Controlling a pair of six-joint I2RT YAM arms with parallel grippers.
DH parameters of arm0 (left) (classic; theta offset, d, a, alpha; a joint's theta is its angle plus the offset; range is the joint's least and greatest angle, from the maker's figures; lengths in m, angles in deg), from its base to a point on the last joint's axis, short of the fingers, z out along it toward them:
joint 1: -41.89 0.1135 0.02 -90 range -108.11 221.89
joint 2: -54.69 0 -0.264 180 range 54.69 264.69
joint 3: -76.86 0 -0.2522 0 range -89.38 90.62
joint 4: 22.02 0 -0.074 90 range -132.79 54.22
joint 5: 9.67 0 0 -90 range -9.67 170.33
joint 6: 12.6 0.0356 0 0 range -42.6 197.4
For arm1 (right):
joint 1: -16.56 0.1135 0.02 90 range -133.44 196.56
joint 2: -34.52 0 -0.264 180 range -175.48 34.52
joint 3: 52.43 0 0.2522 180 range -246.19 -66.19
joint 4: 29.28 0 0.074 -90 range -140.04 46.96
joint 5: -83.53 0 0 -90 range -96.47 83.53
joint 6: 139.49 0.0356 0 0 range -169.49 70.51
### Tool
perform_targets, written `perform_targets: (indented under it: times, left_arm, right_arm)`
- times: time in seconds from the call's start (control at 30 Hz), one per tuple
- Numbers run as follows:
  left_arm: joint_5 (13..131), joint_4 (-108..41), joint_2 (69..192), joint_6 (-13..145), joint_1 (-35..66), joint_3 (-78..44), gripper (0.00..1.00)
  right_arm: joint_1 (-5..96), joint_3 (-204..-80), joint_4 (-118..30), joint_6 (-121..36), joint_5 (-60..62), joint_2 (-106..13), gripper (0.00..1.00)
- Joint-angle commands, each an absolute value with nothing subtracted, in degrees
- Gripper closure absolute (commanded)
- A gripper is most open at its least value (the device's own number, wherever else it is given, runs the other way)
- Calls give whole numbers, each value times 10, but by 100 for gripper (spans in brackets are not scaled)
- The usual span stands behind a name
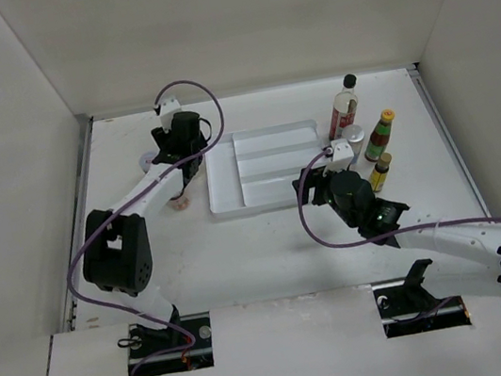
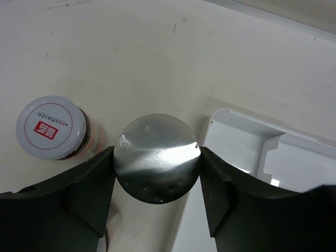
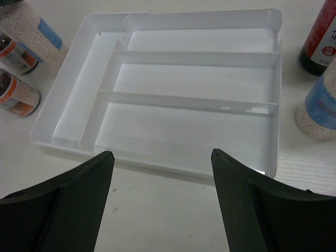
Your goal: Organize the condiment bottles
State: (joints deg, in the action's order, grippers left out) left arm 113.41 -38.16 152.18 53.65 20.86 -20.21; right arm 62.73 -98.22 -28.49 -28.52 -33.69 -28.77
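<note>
My left gripper [image 2: 157,153] [image 1: 181,172] is shut on a grey-lidded shaker [image 2: 157,157], both fingers pressed against its lid, just left of the white tray's corner [image 2: 247,142]. A squat jar [image 2: 51,127] with a white, red-printed lid stands close on the shaker's left. My right gripper [image 3: 163,155] [image 1: 312,183] is open with nothing in it, well above the table at the tray's [image 3: 194,110] near-right edge. Right of the tray stand a black-capped bottle [image 1: 344,108], a grey-lidded shaker [image 1: 354,136], a yellow-capped green bottle [image 1: 381,136] and a small dark yellow-capped bottle [image 1: 381,170].
The tray [image 1: 270,161] has long dividers. Left of it, the right wrist view shows a blue-labelled shaker [image 3: 29,26] and two small orange-labelled jars [image 3: 16,94]. White walls close in the table at the back and on both sides.
</note>
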Motion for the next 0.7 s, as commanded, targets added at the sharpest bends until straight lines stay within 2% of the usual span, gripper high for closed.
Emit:
perform_targets:
  times: [0.0, 0.2, 0.67]
  left_arm:
    - [1165, -312, 1419, 544, 196, -194, 63]
    - [1163, -273, 1380, 561, 159, -199, 63]
    - [1122, -270, 1526, 555, 131, -119, 63]
  right_arm:
    - [627, -999, -262, -287, -342, -284, 18]
    - [627, -999, -262, -287, -344, -278, 18]
    - [626, -988, -257, -287, -342, -257, 16]
